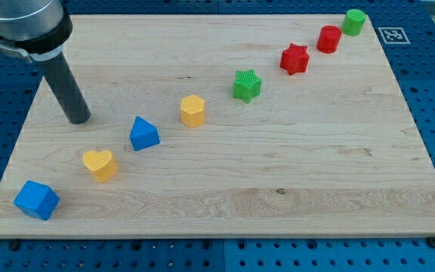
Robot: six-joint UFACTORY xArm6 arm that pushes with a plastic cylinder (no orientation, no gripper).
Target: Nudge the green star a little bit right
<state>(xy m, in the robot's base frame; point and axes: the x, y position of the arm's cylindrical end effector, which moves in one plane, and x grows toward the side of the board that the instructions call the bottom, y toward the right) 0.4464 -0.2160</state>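
Observation:
The green star sits on the wooden board right of the middle, near the view's top. My tip rests on the board far to the left of the star, above and left of the blue triangular block. The dark rod rises from it toward the top left corner. The tip touches no block.
Blocks lie in a diagonal line: a blue cube at bottom left, a yellow heart, a yellow hexagon, then a red star, a red cylinder and a green cylinder at top right.

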